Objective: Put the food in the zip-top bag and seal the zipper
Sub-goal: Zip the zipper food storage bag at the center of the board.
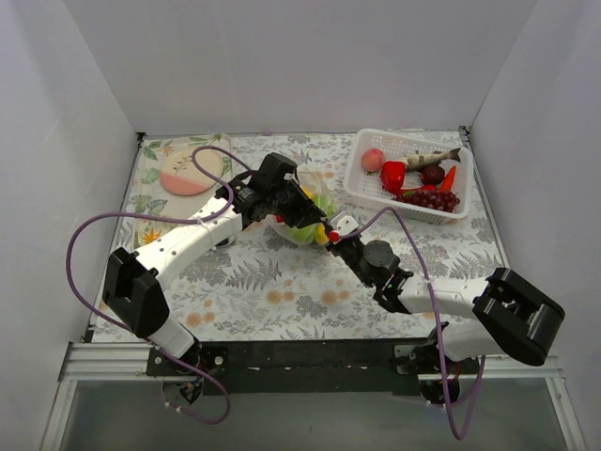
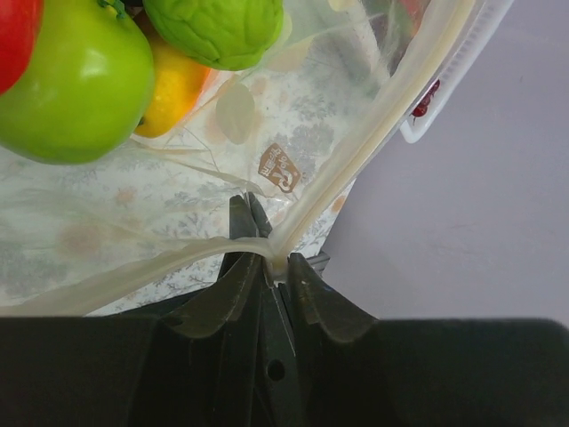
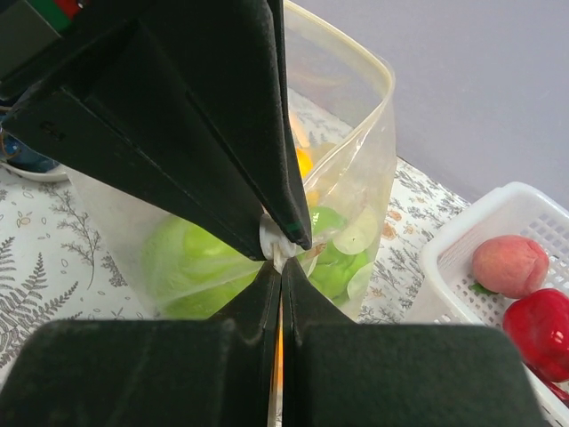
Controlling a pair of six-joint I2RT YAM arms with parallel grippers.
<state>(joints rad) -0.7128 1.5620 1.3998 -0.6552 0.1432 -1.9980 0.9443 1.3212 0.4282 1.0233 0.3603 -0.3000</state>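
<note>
Floppy zip-top bag (image 3: pixel 356 133): left gripper (image 2: pixel 274 258) pinches its thin zipper (image 2: pixel 378 133); right gripper (image 3: pixel 281 262) seemingly does too.

The right gripper (image 3: pixel 281 267) has its fingers pressed together on the edge of the clear zip-top bag (image 3: pixel 360 169), which holds green food (image 3: pixel 187 267) (some orange shows too). To the right, a white basket (image 3: pixel 462 258) holds a peach (image 3: pixel 508 265).

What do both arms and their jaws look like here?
Both the left arm and right arm have white links with black joint housings. A purple cable loops loosely along each. The jaws are matte black, tapering wedges.
</note>
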